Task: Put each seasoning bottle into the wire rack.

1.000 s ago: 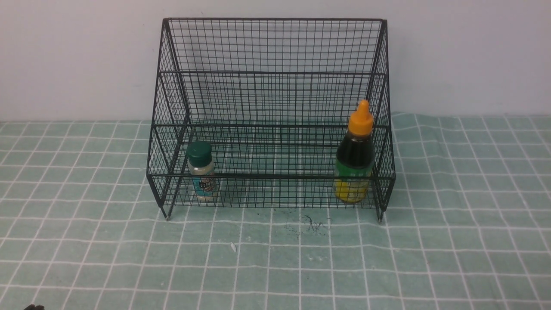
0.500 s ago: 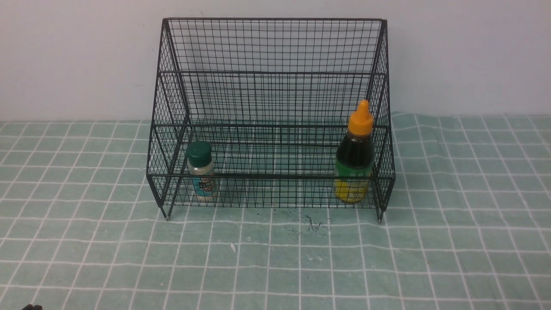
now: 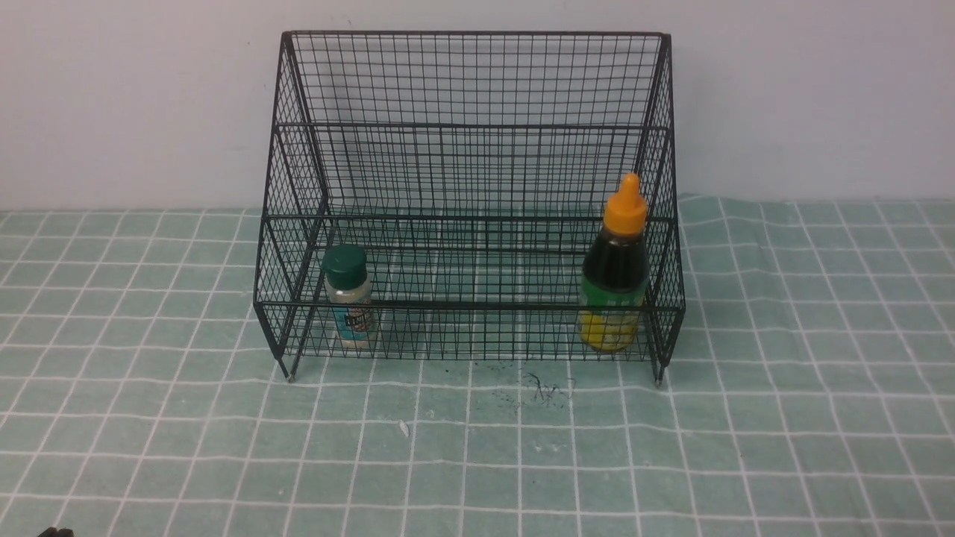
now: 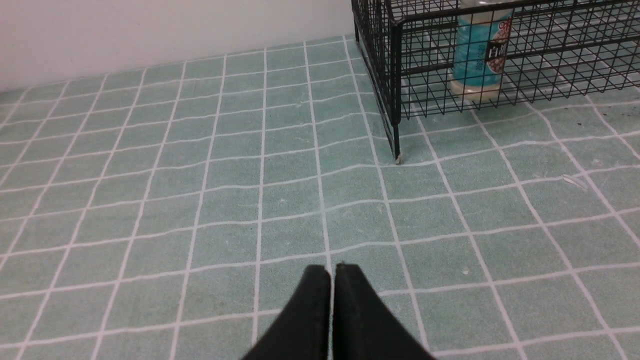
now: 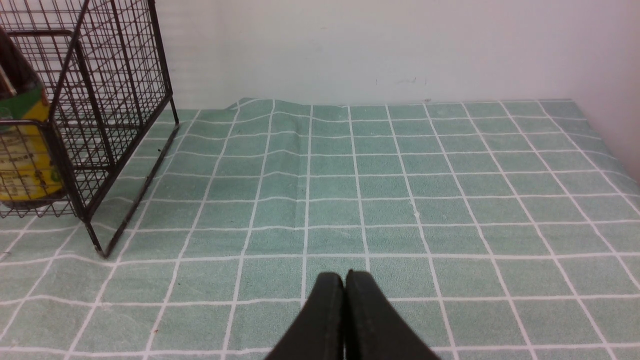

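I see the shaker (image 3: 348, 298) and sauce bottle (image 3: 615, 272) upright in the wire rack's (image 3: 470, 127) lower tier, my left end effector (image 4: 332, 272) and right end effector (image 5: 344, 280) pinched closed, empty, above the tabletop (image 3: 783, 418)

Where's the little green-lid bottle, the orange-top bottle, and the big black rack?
small shaker (image 3: 348, 298), front view, on its clear body under the green cap.
sauce bottle (image 3: 615, 272), front view, on its dark shoulder.
wire rack (image 3: 477, 33), front view, on its top back rim.
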